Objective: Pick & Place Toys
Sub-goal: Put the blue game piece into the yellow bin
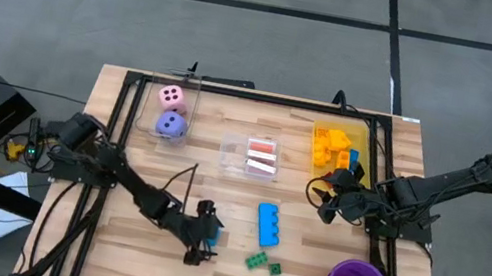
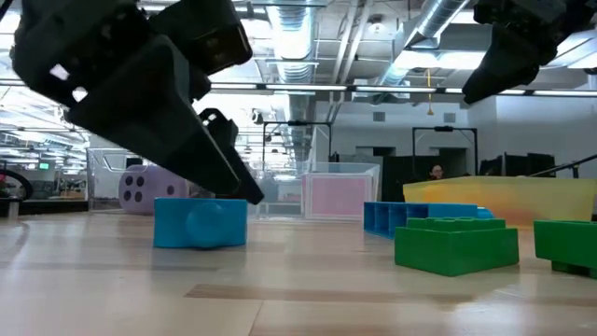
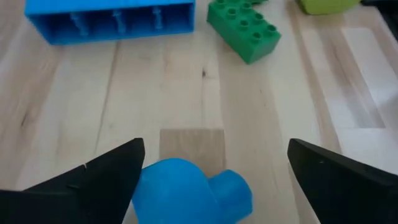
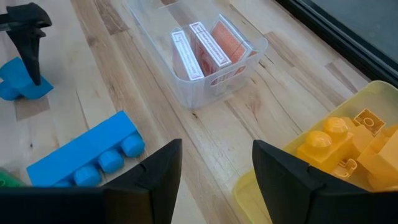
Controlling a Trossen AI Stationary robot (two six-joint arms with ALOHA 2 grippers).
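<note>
Left tool (image 3: pixel 211 171), lower centre of the high view: fingers apart, straddling a smooth rounded blue brick (image 3: pixel 186 193) lying on the planked wooden table (image 3: pixel 186 93); the brick's lower part is cut off. Right tool (image 4: pixel 214 171): fingers apart, empty, beside the translucent yellow bin (image 4: pixel 348 155) of studded yellow bricks (image 4: pixel 329 146).

Robotics lab in an open industrial hall

A butcher-block table (image 1: pixel 205 253) in a black metal frame (image 1: pixel 121 126) stands on grey floor marked with black tape lines (image 1: pixel 249 5); behind it run exposed ceiling ducts (image 2: pixel 308 37), strip lights, glass partitions and other workstations.
</note>
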